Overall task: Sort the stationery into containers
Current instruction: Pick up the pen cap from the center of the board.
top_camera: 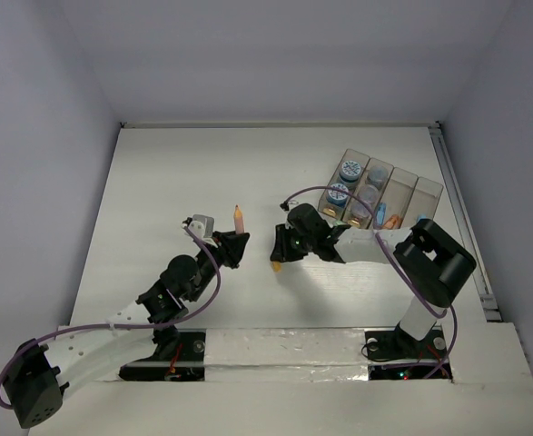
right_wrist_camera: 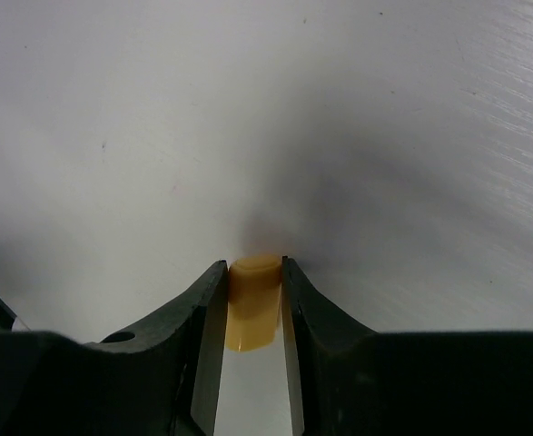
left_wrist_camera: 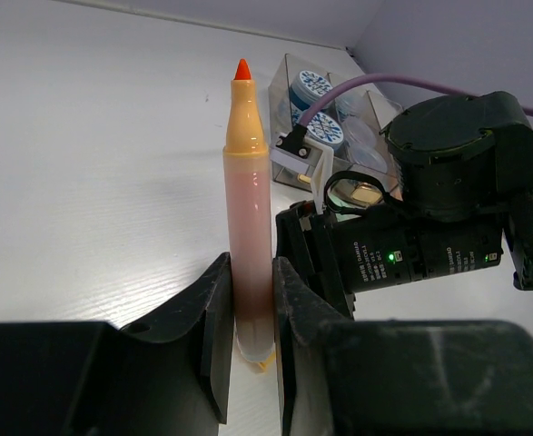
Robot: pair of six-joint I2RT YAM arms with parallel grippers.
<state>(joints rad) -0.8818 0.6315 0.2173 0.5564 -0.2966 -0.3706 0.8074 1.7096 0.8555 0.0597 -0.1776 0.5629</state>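
Observation:
My left gripper [top_camera: 234, 243] [left_wrist_camera: 251, 263] is shut on an uncapped orange marker [top_camera: 239, 218] [left_wrist_camera: 248, 209], held upright with its red tip up. Just to its right, my right gripper [top_camera: 279, 258] [right_wrist_camera: 252, 265] points down at the table, and both its fingers touch the sides of a small orange cap [top_camera: 276, 267] [right_wrist_camera: 252, 300]. The clear organiser box [top_camera: 427, 195] [left_wrist_camera: 289, 73] sits at the back right. Its left compartments hold round tubs [top_camera: 350, 171] with blue contents, and another compartment holds orange sticks [top_camera: 391, 221].
In the left wrist view, the right arm's black wrist [left_wrist_camera: 429, 227] and purple cable [left_wrist_camera: 384, 84] are close beside the marker. A metal rail [top_camera: 461, 218] runs along the table's right edge. White walls enclose the table on three sides.

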